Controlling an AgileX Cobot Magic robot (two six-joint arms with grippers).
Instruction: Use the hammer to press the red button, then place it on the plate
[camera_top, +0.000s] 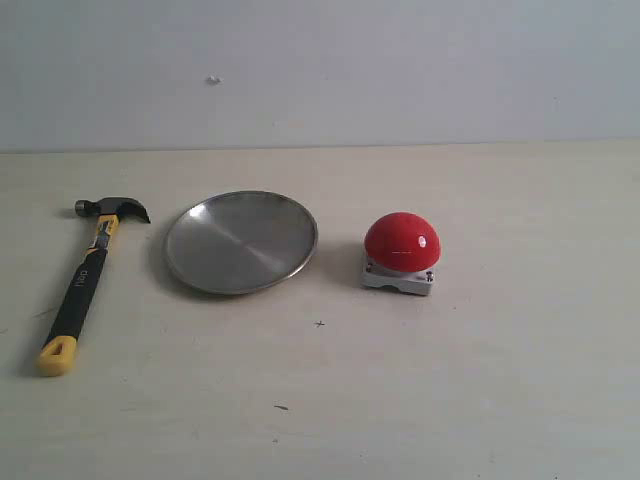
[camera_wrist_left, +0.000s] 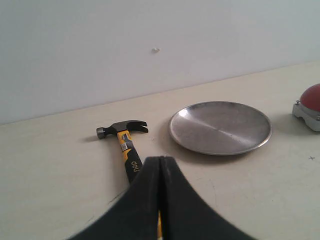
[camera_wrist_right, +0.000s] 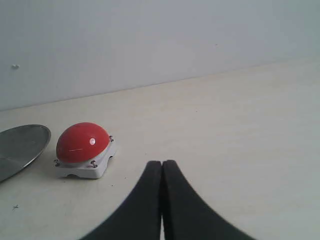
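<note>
The hammer (camera_top: 85, 280) lies flat at the table's left, dark head away from the front edge, yellow end toward it. In the left wrist view the hammer (camera_wrist_left: 125, 145) runs under my left gripper (camera_wrist_left: 160, 159), whose black fingers are pressed together with nothing held. The silver plate (camera_top: 241, 241) sits right of the hammer and appears as the plate (camera_wrist_left: 220, 127) in the left wrist view. The red button (camera_top: 401, 252) on its grey base stands right of the plate. My right gripper (camera_wrist_right: 162, 163) is shut and empty, away from the red button (camera_wrist_right: 83, 148). Neither gripper shows in the exterior view.
A pale wall rises behind the light wooden table (camera_top: 520, 360). The plate's edge (camera_wrist_right: 22, 147) shows beside the button in the right wrist view. A few small dark specks (camera_top: 319, 323) mark the tabletop in front of the plate.
</note>
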